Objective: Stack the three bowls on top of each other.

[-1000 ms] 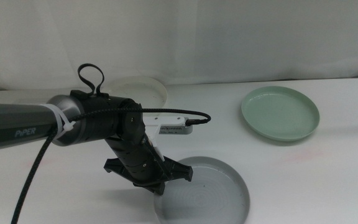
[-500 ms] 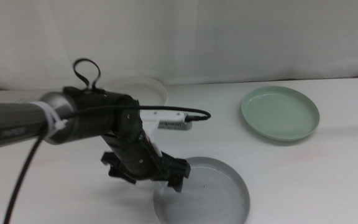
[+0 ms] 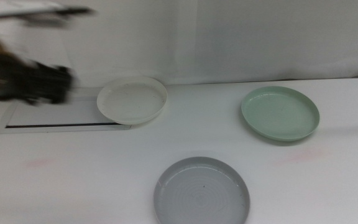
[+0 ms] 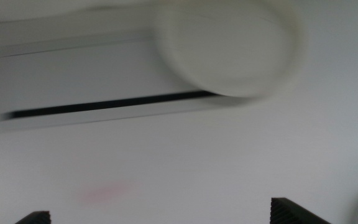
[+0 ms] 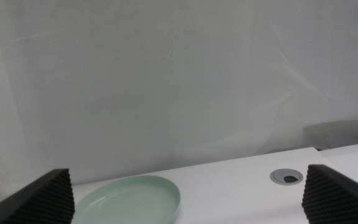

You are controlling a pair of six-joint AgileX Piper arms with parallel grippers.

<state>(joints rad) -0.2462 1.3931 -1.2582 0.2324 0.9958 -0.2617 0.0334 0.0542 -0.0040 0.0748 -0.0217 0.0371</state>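
Observation:
Three bowls sit apart on the white table. The grey bowl (image 3: pixel 201 191) is near the front edge, the white bowl (image 3: pixel 132 99) at the back left, and the mint green bowl (image 3: pixel 280 113) at the back right. My left gripper (image 3: pixel 42 84) is a dark blur high at the far left, left of the white bowl. In the left wrist view its jaws stand wide apart and hold nothing, with the gripper (image 4: pixel 163 216) above bare table and the white bowl (image 4: pixel 229 46) blurred beyond. My right gripper (image 5: pixel 188 199) is open and empty, facing the green bowl (image 5: pixel 129 196), and is out of the middle view.
A flat white panel with a dark slot (image 3: pixel 61 115) lies at the back left, and the white bowl overlaps its right end. A round cable grommet (image 5: pixel 286 177) is set in the table at the far right. A white curtain backs the table.
The left arm has swung fast from beside the grey bowl's left rim up to the far left, uncovering the white bowl and the panel. No bowl has moved.

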